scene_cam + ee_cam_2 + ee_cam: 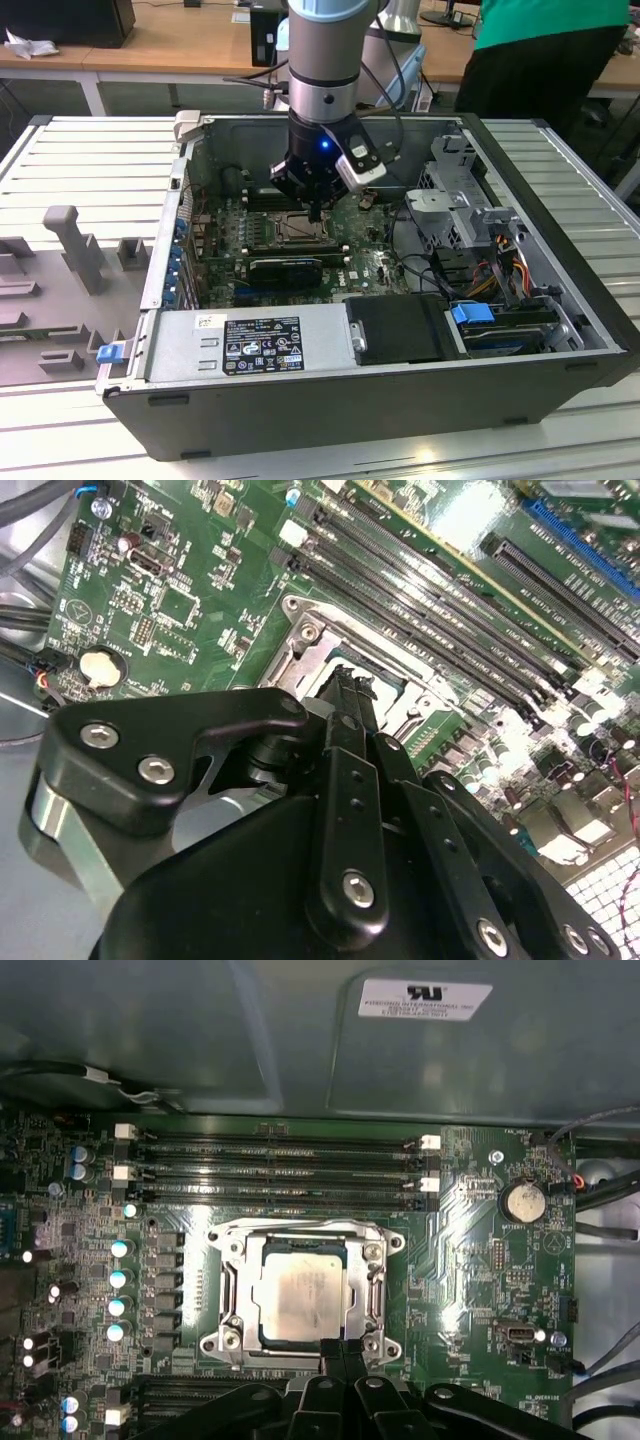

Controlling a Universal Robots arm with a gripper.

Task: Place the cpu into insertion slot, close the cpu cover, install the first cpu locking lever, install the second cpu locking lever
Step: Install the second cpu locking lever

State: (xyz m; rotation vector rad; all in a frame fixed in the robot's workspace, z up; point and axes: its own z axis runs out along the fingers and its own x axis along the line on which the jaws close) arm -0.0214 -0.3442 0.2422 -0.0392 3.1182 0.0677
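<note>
The cpu (303, 1295), a dull silver square, lies flat in the insertion slot (222, 1338) on the green motherboard. The cpu cover (300, 1232), a silver frame with a cut-out centre, lies down around the chip. My gripper (345, 1352) hovers at one edge of the socket, its two black fingers pressed together with nothing seen between them. In the exterior view the gripper (316, 210) points straight down into the open computer case, just above the insertion slot (292, 230). In the second wrist view the fingertips (350, 695) stand over the socket's rim (305, 630).
Long black memory slots (280, 1170) run beside the socket, and a coin battery (522, 1200) sits nearby. The case holds a power supply (250, 345), a drive cage (455, 200) and loose cables (415, 270). A person in a green top (540, 30) stands behind the table.
</note>
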